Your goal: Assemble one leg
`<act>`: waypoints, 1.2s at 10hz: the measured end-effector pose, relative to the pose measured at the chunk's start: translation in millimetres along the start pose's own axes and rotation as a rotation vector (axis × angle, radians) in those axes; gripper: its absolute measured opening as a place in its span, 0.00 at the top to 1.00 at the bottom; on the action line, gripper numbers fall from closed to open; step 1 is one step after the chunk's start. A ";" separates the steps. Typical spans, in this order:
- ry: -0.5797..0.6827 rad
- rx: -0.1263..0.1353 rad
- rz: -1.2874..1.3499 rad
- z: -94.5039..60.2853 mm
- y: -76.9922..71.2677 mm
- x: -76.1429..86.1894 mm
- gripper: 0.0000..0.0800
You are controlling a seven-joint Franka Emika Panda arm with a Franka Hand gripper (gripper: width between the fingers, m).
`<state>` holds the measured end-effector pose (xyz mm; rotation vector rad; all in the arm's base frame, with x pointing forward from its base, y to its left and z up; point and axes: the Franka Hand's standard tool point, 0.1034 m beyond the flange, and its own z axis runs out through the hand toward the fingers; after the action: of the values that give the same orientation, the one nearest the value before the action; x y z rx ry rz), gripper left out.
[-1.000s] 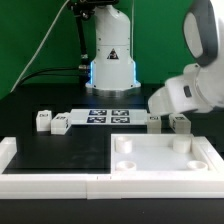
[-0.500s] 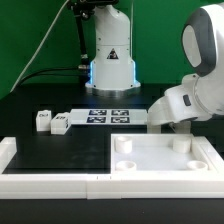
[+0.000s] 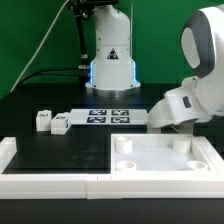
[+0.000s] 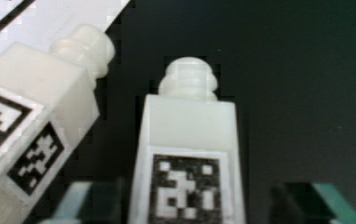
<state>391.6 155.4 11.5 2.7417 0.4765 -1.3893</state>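
In the wrist view a white leg [image 4: 189, 140] with a screw-like tip and a black-and-white tag lies on the black table. My gripper [image 4: 201, 205] is open around it. One fingertip [image 4: 86, 203] shows on each side of it, with a dark gap on both sides. A second leg [image 4: 33, 110] lies close beside it, outside the jaws. In the exterior view my arm's white hand [image 3: 178, 105] is down at the table on that view's right and hides these two legs. Two more legs [image 3: 42, 120] [image 3: 60, 124] stand at the exterior view's left.
The marker board [image 3: 105, 117] lies in front of the robot base. The large white square panel with round corner holes [image 3: 160, 158] lies at the front right. A white raised wall [image 3: 50, 180] runs along the front edge and left corner.
Since 1.0 s ago my hand has come down over the two right-hand legs, which showed then and are now hidden. Since 0.5 s ago it has barely moved.
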 end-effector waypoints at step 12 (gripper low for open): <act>-0.019 0.008 -0.011 -47.0 -10.0 -41.9 0.64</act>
<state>402.3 162.0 74.0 2.7339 0.4868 -1.4207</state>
